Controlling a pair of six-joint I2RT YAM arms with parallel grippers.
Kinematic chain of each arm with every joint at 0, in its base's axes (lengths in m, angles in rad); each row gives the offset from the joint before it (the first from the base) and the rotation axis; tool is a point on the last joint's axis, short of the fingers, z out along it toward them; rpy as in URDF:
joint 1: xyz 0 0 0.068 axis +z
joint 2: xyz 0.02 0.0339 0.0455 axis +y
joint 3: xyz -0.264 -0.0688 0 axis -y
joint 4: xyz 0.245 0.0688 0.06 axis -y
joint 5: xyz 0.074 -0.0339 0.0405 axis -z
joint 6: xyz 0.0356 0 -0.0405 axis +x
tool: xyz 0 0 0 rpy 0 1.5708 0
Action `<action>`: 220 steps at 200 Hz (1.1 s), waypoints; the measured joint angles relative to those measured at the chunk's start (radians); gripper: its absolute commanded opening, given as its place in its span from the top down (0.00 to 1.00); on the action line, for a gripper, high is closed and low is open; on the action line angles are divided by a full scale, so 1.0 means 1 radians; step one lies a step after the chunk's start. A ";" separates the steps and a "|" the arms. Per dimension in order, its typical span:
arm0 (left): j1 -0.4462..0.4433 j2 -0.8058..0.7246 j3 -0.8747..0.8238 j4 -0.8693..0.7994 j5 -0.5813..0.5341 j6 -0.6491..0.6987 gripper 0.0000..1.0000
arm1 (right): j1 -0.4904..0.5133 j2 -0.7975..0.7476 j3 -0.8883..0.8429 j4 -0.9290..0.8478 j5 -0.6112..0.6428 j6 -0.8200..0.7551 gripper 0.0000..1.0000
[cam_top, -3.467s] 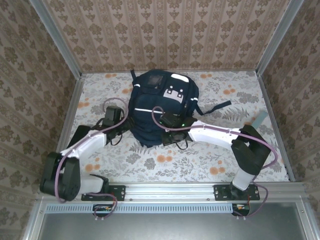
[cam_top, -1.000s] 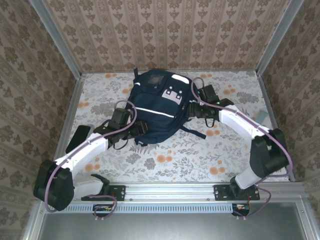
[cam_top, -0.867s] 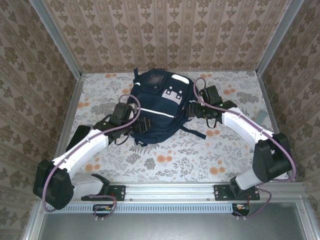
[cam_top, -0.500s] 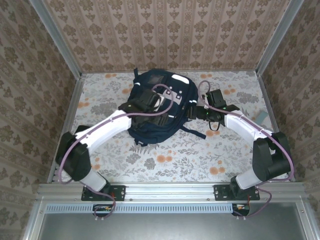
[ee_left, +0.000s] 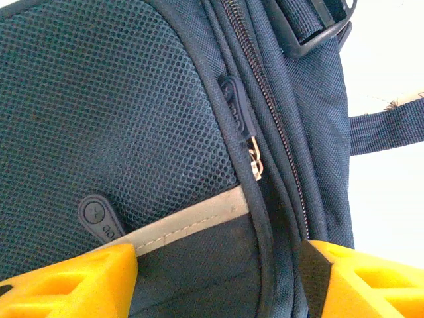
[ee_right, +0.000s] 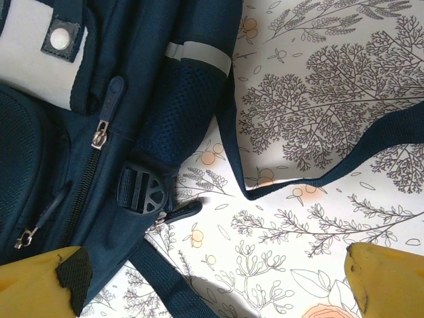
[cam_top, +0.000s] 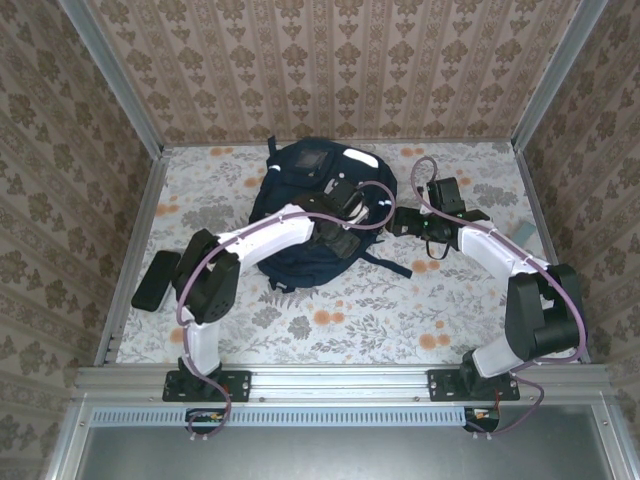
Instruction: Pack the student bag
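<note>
The student bag lies flat at the table's middle, navy with a white stripe and grey front patches. My left gripper reaches across the bag's right half. In the left wrist view that gripper is open, its yellow fingers straddling navy fabric, the reflective stripe and a zip pull. My right gripper hangs just off the bag's right side. Seen from the right wrist, this gripper is open wide over the floral cloth, beside a black buckle and a strap.
A black flat object lies at the table's left edge. A pale blue item sits by the right wall. Loose bag straps trail right and front of the bag. Patterned walls close in three sides.
My left arm has swung from the bag's left side across its top to the right half. The right gripper has backed slightly right, away from the bag, and opened wider.
</note>
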 measured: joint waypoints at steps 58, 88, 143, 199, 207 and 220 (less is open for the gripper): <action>-0.014 0.036 0.038 -0.033 -0.085 0.006 0.69 | 0.000 0.087 0.025 0.023 -0.104 0.076 0.29; -0.014 0.021 0.003 0.006 -0.105 0.008 0.84 | 0.005 0.159 0.096 0.044 -0.150 0.141 0.37; -0.012 -0.123 -0.134 0.136 -0.164 0.011 0.94 | 0.050 0.312 0.277 0.067 -0.175 0.225 0.47; -0.012 -0.152 -0.171 0.185 -0.175 0.011 0.96 | 0.087 0.447 0.432 0.053 -0.205 0.249 0.57; -0.012 -0.154 -0.173 0.187 -0.175 0.011 0.96 | 0.088 0.458 0.442 0.051 -0.211 0.253 0.58; -0.012 -0.157 -0.174 0.189 -0.175 0.011 0.97 | 0.088 0.474 0.458 0.041 -0.220 0.251 0.61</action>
